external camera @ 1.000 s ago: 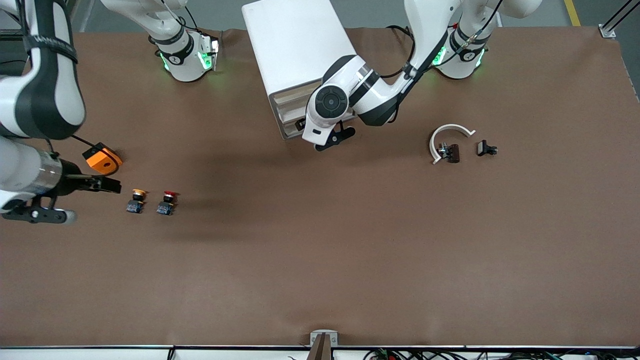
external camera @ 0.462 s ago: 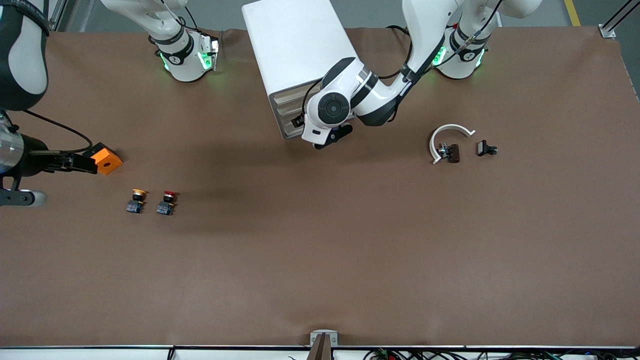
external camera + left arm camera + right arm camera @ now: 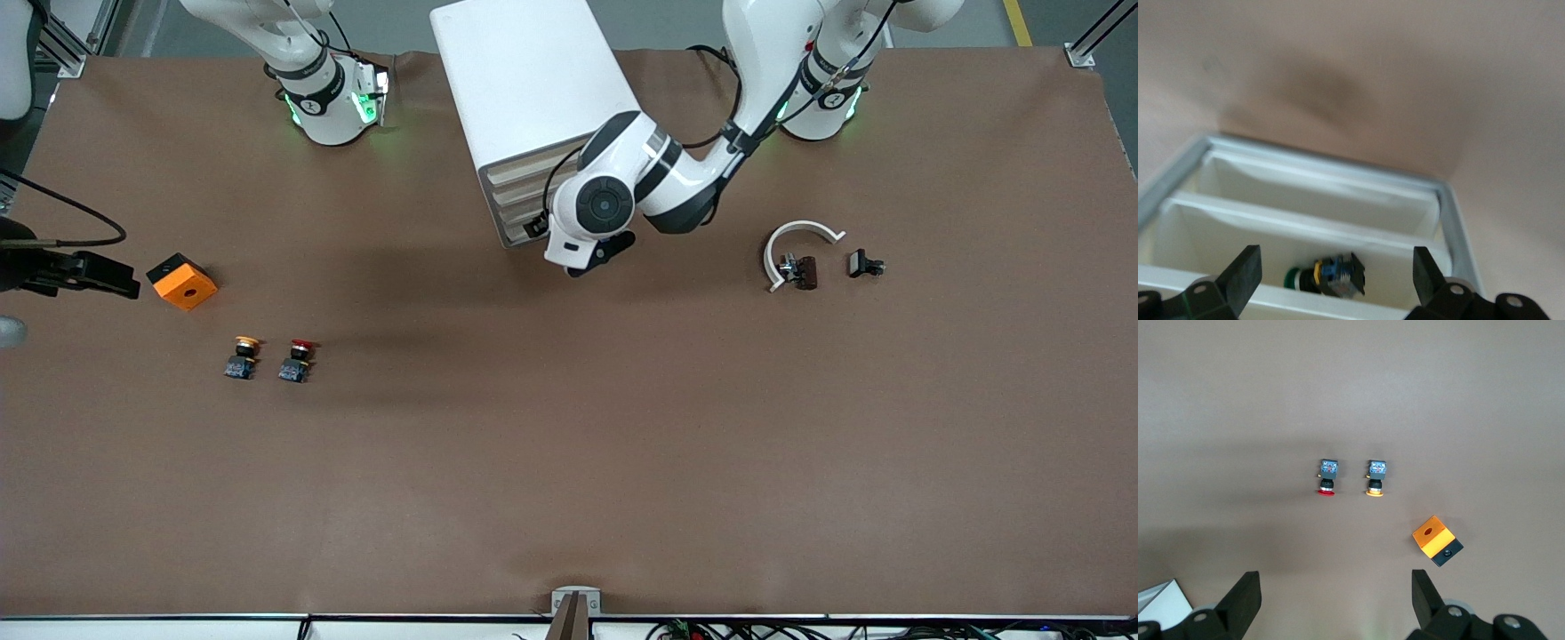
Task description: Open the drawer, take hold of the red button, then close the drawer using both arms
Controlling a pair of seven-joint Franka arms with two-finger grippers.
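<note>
The left gripper [image 3: 1335,283] (open) faces a green-capped button [image 3: 1328,277]. The right gripper [image 3: 1335,603] gapes, empty, well apart from the red-capped button [image 3: 1327,477], which lies on its side.

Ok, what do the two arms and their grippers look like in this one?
Both arms are glossy white with black joint bands; the left arm has a round black cap on one joint. Green lights glow at both bases, and thin black cables run along the links. The left gripper and right gripper are black, two-fingered, with flat wedge-shaped fingers.

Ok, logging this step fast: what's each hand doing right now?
Left hand: open, empty, at the drawer unit.
Right hand: open, empty, high above the table.
</note>
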